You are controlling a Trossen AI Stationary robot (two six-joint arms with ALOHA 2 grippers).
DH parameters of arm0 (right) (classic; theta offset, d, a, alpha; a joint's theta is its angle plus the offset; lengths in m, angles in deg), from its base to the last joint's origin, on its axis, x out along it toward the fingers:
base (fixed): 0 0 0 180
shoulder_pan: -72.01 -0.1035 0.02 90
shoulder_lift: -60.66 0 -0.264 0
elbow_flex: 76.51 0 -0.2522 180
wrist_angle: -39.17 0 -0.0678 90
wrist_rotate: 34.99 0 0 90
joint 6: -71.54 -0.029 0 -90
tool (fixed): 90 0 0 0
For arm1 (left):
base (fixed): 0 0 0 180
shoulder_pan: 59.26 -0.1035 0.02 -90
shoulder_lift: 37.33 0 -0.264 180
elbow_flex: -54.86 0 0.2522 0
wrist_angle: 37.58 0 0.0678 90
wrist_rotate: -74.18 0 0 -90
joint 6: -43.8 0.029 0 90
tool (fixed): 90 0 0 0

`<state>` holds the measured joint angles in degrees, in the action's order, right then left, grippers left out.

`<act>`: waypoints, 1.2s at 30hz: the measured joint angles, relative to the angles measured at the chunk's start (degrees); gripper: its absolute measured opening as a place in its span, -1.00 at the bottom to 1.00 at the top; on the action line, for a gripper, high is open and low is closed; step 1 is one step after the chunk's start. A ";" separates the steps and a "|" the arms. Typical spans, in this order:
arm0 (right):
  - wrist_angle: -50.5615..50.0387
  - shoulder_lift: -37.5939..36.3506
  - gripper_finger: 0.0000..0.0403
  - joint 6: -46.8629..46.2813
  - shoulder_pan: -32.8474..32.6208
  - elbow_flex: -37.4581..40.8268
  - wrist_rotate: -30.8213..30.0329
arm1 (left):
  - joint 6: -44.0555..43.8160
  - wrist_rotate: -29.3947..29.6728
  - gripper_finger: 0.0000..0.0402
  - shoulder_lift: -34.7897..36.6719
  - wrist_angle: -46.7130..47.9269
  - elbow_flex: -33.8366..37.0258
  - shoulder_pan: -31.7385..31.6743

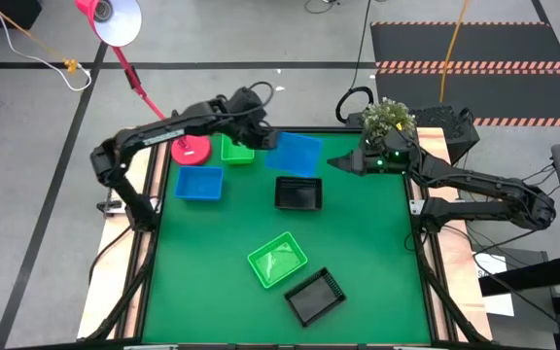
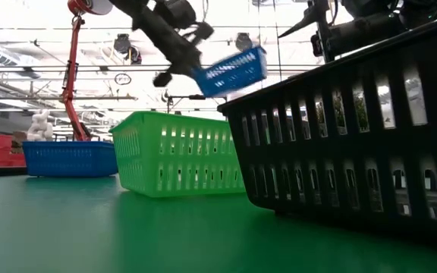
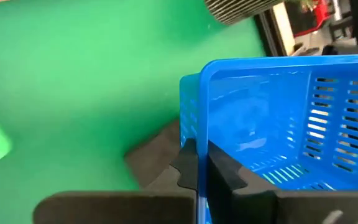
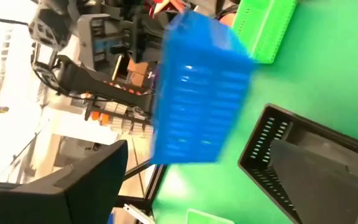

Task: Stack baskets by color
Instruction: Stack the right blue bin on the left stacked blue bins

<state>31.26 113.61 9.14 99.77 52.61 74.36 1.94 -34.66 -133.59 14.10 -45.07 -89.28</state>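
Nearest the table's front edge, a black basket point(image 1: 315, 296) lies with its long axis slanted, one short end toward the front left corner, and just behind it to the left a green basket point(image 1: 277, 260) sits at much the same slant, the two nearly touching at a corner. Farther back, near the middle of the green mat point(image 1: 358, 243), a second black basket point(image 1: 298, 192) stands square to the table, long axis running left to right. To its left, a blue basket point(image 1: 199, 183) rests flat on the mat, also lying left to right. Behind that, a second green basket point(image 1: 236, 150) sits by the pink lamp base point(image 1: 191, 150). At the back, the left gripper point(image 1: 265, 136) is clenched on the rim of one short wall of a raised blue basket point(image 1: 295, 154), which hangs clear of the mat, tilted, its long axis reaching away from the fingers toward the right arm; the left wrist view shows the two fingers point(image 3: 188, 165) pinching that wall from inside and outside. The right gripper point(image 1: 343, 162) hovers just beside the basket's far end, released and touching nothing, below the potted plant point(image 1: 389, 118).
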 joint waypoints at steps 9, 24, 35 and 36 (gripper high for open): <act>-0.06 0.00 0.88 4.06 0.13 0.00 -1.51 | 3.23 1.33 -0.96 11.65 22.12 0.02 -4.50; -0.53 0.00 0.87 4.78 0.17 0.00 -0.91 | -0.26 7.73 -0.95 25.53 44.53 0.10 -6.07; -0.52 0.00 0.87 6.07 0.17 0.00 -1.06 | -6.26 9.06 -0.96 37.75 46.27 9.47 -10.10; -0.53 0.00 0.87 6.10 0.17 0.00 -1.06 | -6.45 9.21 -0.96 38.75 46.07 10.62 -10.59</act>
<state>30.74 113.61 15.24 99.95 52.61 73.30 -4.51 -25.45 -94.84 60.17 -34.44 -99.87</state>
